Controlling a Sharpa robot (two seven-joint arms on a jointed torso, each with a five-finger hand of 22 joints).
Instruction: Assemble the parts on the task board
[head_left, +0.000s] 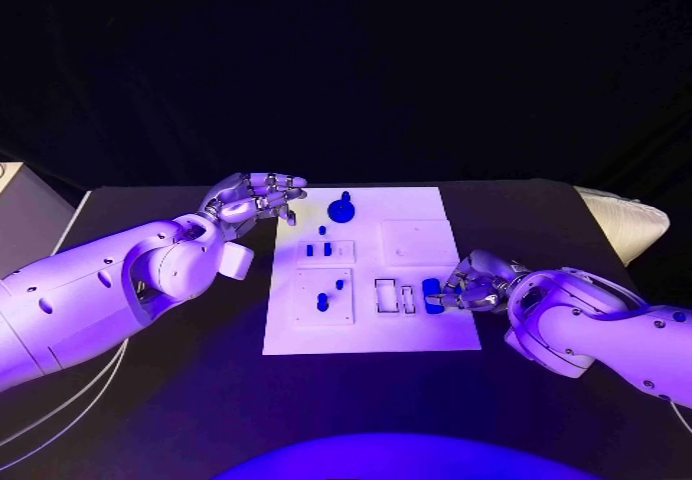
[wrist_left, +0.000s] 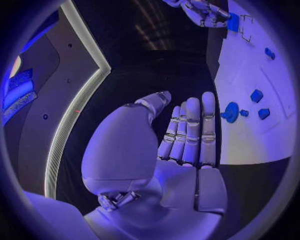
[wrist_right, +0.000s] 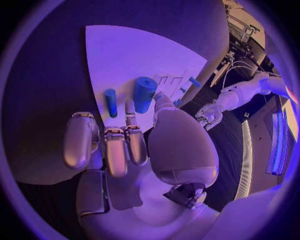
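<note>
White board (head_left: 418, 330) is lying mid-table. Right hand (head_left: 469, 283) at its 3 o'clock edge is pinching a blue cylinder (head_left: 433, 295). Left hand (head_left: 257, 197) is hovering at 11 o'clock, fingers loosely spread, holding nothing; blue knob (head_left: 342, 209) beside it.

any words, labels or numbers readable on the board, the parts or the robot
None can be read. The task board shows plain white panels and outlined slots, the blue parts carry no marks, and the left hand and right hand show no lettering.
</note>
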